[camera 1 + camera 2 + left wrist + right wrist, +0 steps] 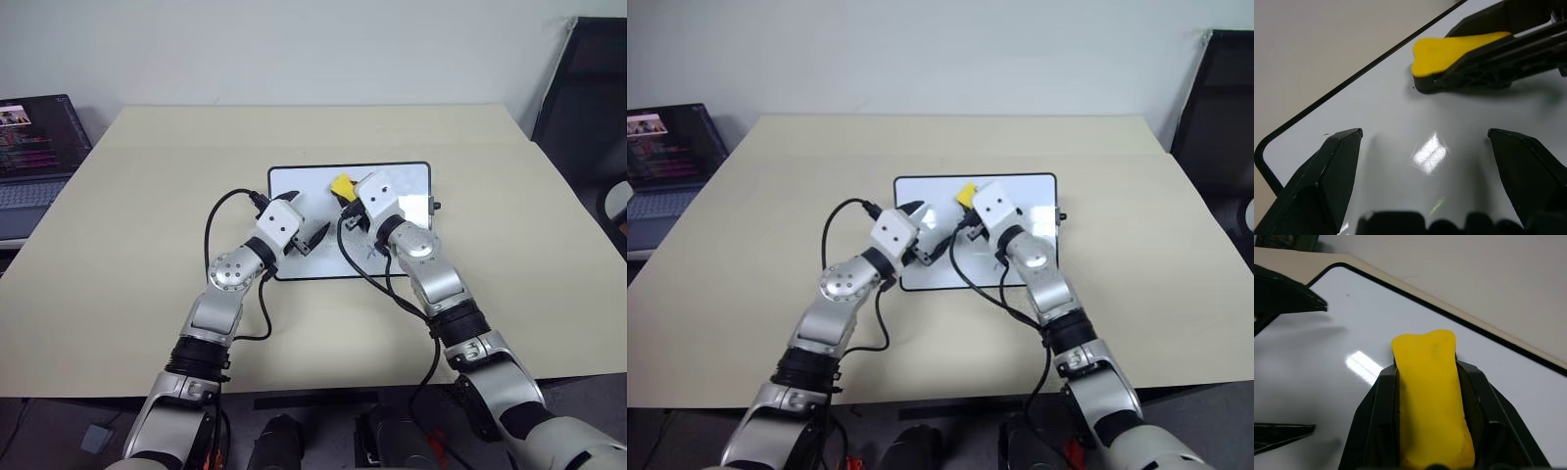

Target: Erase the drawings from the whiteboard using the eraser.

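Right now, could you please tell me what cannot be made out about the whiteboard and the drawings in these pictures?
- Near half of the whiteboard, head views: covered by both arms, so any remaining drawings there cannot be counted.
- Eraser base, right wrist view: hidden between the right gripper fingers; contact with the board is unclear.
- Laptop, head views: cut off by the edge.

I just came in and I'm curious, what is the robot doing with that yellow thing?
The robot's right gripper is squeezing a yellow eraser and holding it over a whiteboard on the table. The left gripper is open over the board, holding nothing. A faint mark shows on the board beside the right arm.
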Action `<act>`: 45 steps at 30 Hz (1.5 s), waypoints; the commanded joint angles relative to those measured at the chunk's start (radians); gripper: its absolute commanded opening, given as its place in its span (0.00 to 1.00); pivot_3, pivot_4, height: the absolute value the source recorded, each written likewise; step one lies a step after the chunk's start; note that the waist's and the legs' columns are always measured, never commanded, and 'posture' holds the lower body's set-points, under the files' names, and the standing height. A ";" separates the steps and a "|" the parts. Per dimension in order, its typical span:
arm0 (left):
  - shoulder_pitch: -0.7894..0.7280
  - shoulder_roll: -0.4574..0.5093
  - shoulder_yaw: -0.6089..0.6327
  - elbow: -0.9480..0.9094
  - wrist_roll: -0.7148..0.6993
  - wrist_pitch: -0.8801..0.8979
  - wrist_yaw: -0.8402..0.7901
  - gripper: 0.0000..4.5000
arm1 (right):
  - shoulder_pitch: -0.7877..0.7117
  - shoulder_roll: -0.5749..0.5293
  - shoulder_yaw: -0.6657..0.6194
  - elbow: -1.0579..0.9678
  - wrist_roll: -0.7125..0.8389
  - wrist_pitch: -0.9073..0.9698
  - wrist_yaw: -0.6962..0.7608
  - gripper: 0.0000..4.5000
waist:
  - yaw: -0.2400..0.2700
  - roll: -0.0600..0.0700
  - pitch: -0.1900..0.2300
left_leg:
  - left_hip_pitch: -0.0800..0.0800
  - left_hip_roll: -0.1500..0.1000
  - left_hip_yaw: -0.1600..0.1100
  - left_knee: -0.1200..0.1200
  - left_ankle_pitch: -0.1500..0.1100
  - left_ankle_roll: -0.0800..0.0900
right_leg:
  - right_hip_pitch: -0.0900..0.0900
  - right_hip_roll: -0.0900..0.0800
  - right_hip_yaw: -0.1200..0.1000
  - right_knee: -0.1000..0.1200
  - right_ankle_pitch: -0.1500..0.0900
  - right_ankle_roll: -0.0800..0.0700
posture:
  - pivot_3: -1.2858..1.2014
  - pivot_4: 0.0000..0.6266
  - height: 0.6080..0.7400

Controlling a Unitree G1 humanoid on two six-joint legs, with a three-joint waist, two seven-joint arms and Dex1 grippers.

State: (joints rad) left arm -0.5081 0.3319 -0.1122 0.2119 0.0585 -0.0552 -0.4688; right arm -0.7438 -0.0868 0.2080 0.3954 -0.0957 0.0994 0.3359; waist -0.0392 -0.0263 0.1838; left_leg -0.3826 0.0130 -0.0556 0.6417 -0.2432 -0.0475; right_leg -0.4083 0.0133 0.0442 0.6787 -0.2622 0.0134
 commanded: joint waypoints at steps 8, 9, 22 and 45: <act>-0.003 0.004 0.021 -0.030 -0.011 -0.014 0.010 1.00 | 0.004 0.001 -0.003 -0.006 0.016 0.042 0.064 0.27 | -0.001 0.000 0.000 | 0.000 0.000 0.000 0.000 0.000 0.000 | 0.000 0.000 0.000 0.000 0.000 0.000 | 0.52 0.24 1.00; -0.003 0.004 0.021 -0.028 -0.011 -0.014 0.010 1.00 | 0.000 -0.005 -0.006 -0.001 0.012 0.040 0.057 0.27 | -0.001 0.000 0.000 | 0.000 0.000 0.000 0.000 0.000 0.000 | 0.000 0.000 0.000 0.000 0.000 0.000 | 0.52 0.24 1.00; -0.014 -0.006 0.012 -0.014 -0.012 -0.019 0.001 1.00 | -0.006 -0.099 -0.014 0.041 -0.097 0.047 -0.111 0.27 | 0.011 0.000 0.000 | 0.000 -0.001 0.000 0.003 0.000 0.000 | 0.002 -0.001 -0.001 0.000 0.001 0.002 | 0.52 0.24 1.00; 0.079 -0.013 -0.052 -0.159 -0.192 -0.010 -0.280 1.00 | 0.336 -0.256 -0.063 -0.604 0.107 0.172 0.183 0.27 | 0.005 0.000 0.001 | -0.007 -0.001 -0.001 -0.001 0.000 0.000 | -0.003 0.000 -0.001 -0.005 0.001 0.002 | 0.52 0.24 1.00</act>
State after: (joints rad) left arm -0.4333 0.3070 -0.1567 0.1240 -0.0843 -0.0699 -0.6976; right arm -0.4059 -0.3297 0.1786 -0.1483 -0.0125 0.2712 0.5084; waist -0.0346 -0.0264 0.1843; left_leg -0.3892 0.0124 -0.0565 0.6409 -0.2431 -0.0474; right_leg -0.4117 0.0133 0.0434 0.6739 -0.2613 0.0151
